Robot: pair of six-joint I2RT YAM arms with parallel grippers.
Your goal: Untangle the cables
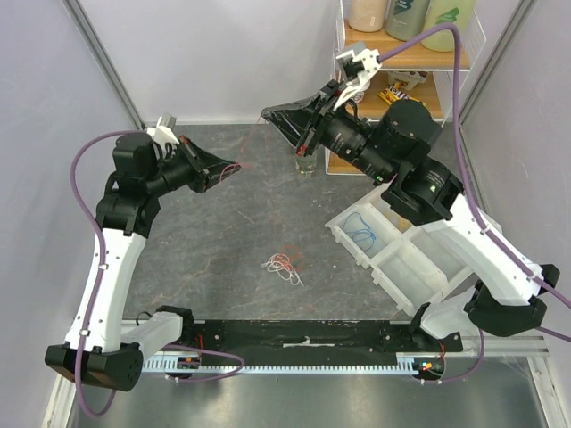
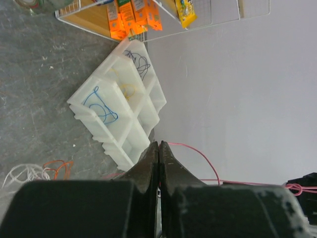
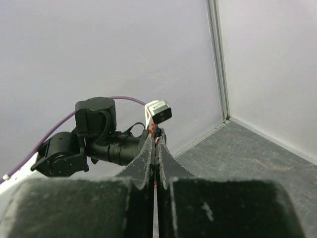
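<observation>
My left gripper is shut on a thin red cable, held above the table's back left. The cable arcs from its fingertips across to my right gripper, which is shut on the other end; a bit of pink shows between its tips. A small tangle of white and orange cables lies on the table's middle, also low in the left wrist view. The white compartment tray holds a blue cable, a yellow one and a dark one in separate compartments.
A wire shelf with snack packets and bottles stands at the back right, with a small glass jar beside it. A dark rail runs along the near edge. Grey walls close the back and sides.
</observation>
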